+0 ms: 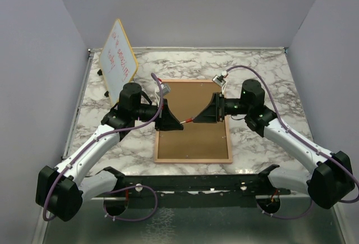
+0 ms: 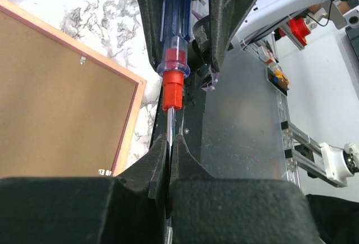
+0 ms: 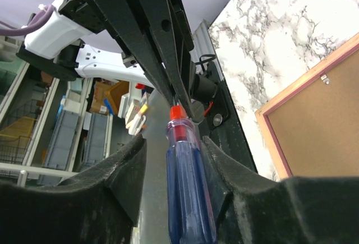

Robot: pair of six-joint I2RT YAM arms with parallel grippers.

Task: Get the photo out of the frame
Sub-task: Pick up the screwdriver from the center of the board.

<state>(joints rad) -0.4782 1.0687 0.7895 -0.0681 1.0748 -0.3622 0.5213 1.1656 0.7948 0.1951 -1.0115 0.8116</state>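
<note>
Two grippers are meeting above the frame [image 1: 193,143], which is lying face down in the middle of the marble table [image 1: 258,76], between the two arms. Its brown fibreboard back is facing up, with the thin pink border running around it. A small metal clip [image 3: 324,78] is sitting on the back near one edge. The photo is not showing from this side.

Between the grippers, a screwdriver [image 2: 174,59] is being held in the air over the board, lying roughly level. The left gripper [image 2: 169,143] is pinching the thin metal shaft [image 2: 169,129], with its fingers pressed together on it just below the red collar. The right gripper [image 3: 173,143] is standing spread around the blue see-through handle [image 3: 188,188]. In the right wrist view the finger on the right side is touching the handle, while a gap is showing between the handle and the other finger.

At the far left of the table a yellow-edged whiteboard [image 1: 119,59] with red writing is standing tilted, near the far left corner of the frame but apart from it.
</note>
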